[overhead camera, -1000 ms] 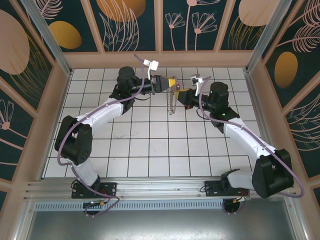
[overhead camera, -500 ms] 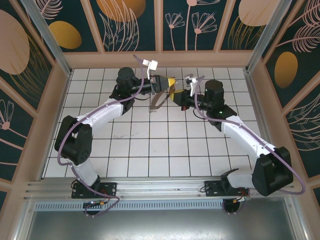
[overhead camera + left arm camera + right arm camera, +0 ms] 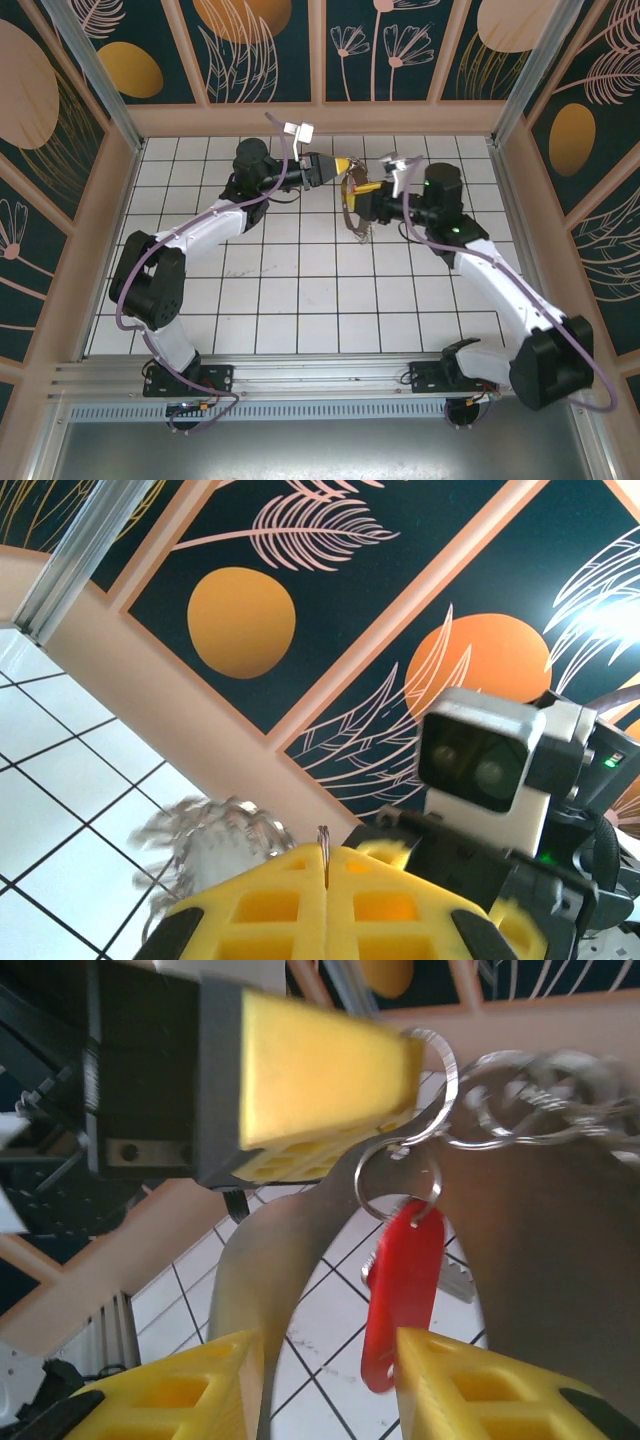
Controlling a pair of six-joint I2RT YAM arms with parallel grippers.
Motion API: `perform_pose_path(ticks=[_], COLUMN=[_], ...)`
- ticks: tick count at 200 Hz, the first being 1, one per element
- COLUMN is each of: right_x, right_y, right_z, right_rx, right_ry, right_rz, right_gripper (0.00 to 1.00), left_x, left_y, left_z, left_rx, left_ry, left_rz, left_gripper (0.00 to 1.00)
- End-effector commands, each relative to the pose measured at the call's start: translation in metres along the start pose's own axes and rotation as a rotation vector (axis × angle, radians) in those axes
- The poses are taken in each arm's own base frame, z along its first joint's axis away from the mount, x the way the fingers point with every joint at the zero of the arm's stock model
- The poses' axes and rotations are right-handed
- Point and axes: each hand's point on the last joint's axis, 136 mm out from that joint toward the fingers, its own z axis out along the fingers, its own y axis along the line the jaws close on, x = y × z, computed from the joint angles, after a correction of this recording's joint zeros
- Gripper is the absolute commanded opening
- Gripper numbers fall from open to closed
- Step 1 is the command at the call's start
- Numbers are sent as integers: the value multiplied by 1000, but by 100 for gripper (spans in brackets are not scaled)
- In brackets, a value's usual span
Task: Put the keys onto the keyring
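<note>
My left gripper [image 3: 343,164] is shut high over the far tiles, its yellow pads [image 3: 300,900] pinching a thin metal ring [image 3: 324,842]. That ring belongs to the keyring [image 3: 250,1260], a grey-beige band with silvery links [image 3: 540,1100] that hangs below as a loop [image 3: 350,215]. The key [image 3: 405,1290] has a red head and a toothed silver blade, and it dangles from a small split ring [image 3: 395,1175] on that bunch. My right gripper [image 3: 330,1370] is open just below it. The red head hangs beside its right finger [image 3: 500,1390] and nothing is clamped.
The two grippers nearly meet above the white tiled floor [image 3: 300,290], close to the back wall [image 3: 320,118]. The right arm's wrist camera [image 3: 480,760] fills much of the left wrist view. Painted side walls enclose the floor.
My right gripper went from shut to open, releasing the key, and drew slightly back to the right. The hanging loop swung from the left back under the grippers. The left gripper stayed shut.
</note>
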Motion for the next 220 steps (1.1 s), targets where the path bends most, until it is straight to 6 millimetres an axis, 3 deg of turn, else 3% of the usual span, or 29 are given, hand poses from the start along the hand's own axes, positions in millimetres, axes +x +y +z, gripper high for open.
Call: perform_pose_path(ticks=[1, 35, 80, 113, 175, 220], right_x=[-28, -64, -91, -98, -92, -90], right_y=[16, 14, 9, 10, 18, 14], right_z=[-28, -43, -33, -23, -13, -4], right_rx=[-22, 5, -72, -158, -206, -198], right_ry=[-122, -271, -363, -382, -367, -358], right_rz=[-19, 26, 115, 167, 192, 211], right_gripper=[39, 37, 34, 33, 25, 31], left_x=[-13, -15, -17, -19, -19, -21], left_y=[-22, -25, -28, -29, -26, -29], left_z=[-1, -2, -3, -4, -5, -5], left_rx=[56, 67, 81, 88, 87, 97], left_ry=[-48, -60, -75, -94, -111, -116], left_rz=[60, 51, 38, 21, 4, 5], left_gripper=[0, 0, 0, 0, 0, 0])
